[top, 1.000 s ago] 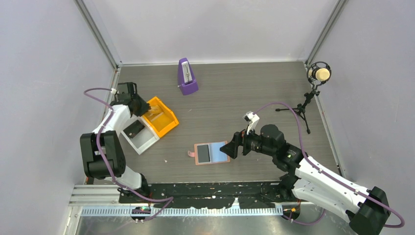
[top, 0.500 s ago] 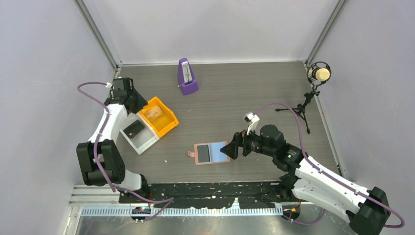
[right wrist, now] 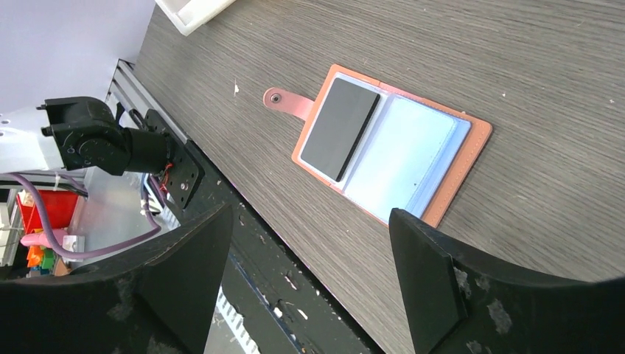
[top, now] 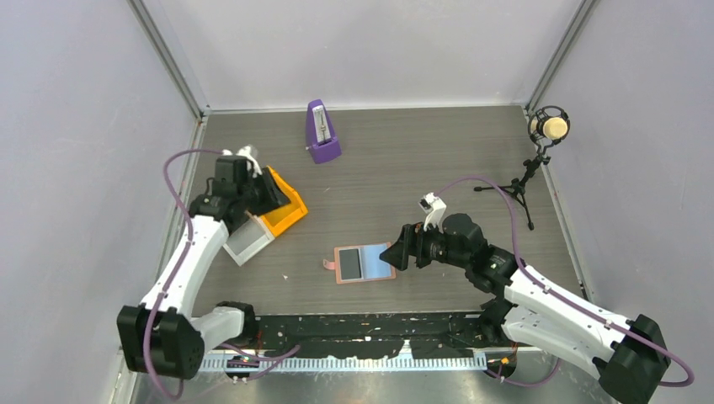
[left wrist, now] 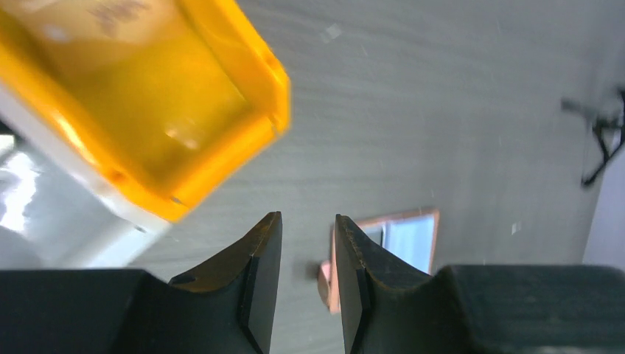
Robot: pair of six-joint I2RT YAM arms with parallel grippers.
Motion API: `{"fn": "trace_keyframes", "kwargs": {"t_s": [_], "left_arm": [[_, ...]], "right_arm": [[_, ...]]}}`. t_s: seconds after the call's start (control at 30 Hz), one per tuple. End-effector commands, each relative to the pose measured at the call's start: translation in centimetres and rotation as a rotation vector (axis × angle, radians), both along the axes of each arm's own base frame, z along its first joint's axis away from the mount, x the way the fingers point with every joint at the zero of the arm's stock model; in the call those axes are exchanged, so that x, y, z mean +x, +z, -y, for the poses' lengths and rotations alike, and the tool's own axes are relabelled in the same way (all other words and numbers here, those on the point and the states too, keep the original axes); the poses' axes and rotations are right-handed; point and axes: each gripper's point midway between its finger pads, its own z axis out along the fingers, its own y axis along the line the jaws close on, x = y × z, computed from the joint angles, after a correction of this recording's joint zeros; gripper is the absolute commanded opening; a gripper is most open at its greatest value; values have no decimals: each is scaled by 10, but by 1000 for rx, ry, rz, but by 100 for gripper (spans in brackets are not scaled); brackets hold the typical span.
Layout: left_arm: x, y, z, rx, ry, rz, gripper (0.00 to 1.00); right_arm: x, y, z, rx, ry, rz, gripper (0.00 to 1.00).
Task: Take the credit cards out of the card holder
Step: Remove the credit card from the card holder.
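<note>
Here, the card holder (top: pixel 364 263) lies open flat on the table (top: pixel 421 168), near the middle, with a dark credit card (top: pixel 350 263) on its left face. The right gripper (top: pixel 393 256) hangs at its right edge, jaws wide apart and empty. The left gripper (left wrist: pixel 308 221), narrowly parted and empty, hovers by the orange tray (top: pixel 286 215) at far left.

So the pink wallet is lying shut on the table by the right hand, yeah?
No, not shut. The card holder lies spread open on the table by the right hand, a dark credit card on one half. The right wrist view shows it.
</note>
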Motion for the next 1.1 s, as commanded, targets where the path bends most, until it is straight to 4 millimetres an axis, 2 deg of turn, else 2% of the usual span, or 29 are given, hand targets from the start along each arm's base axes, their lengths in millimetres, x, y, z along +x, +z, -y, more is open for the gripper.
{"fn": "trace_keyframes", "kwargs": {"t_s": [0.0, 0.13, 0.33, 0.53, 0.63, 0.8, 0.97, 1.07], "left_arm": [[-40, -5, 48, -37, -198, 11, 35], [-68, -26, 86, -98, -296, -10, 35], [-91, -51, 116, -106, -376, -43, 35], [-108, -51, 158, -232, -477, -14, 29], [-110, -57, 163, -219, -485, -16, 26], [-105, -80, 159, -194, -448, -21, 15], [-106, -104, 162, -219, -437, -45, 11], [-109, -117, 169, -265, -443, -70, 8]], "right_arm": [[7, 13, -2, 27, -24, 25, 85], [10, 9, 5, -5, -46, 48, 85], [8, 4, 8, -23, -49, 36, 85], [9, -6, 1, -1, -54, -5, 84], [12, -9, -2, -10, -56, -21, 84], [17, -16, -12, -4, -50, -58, 80], [21, -15, -29, 44, -23, -88, 76], [22, -23, -39, 43, -5, -121, 73]]}}
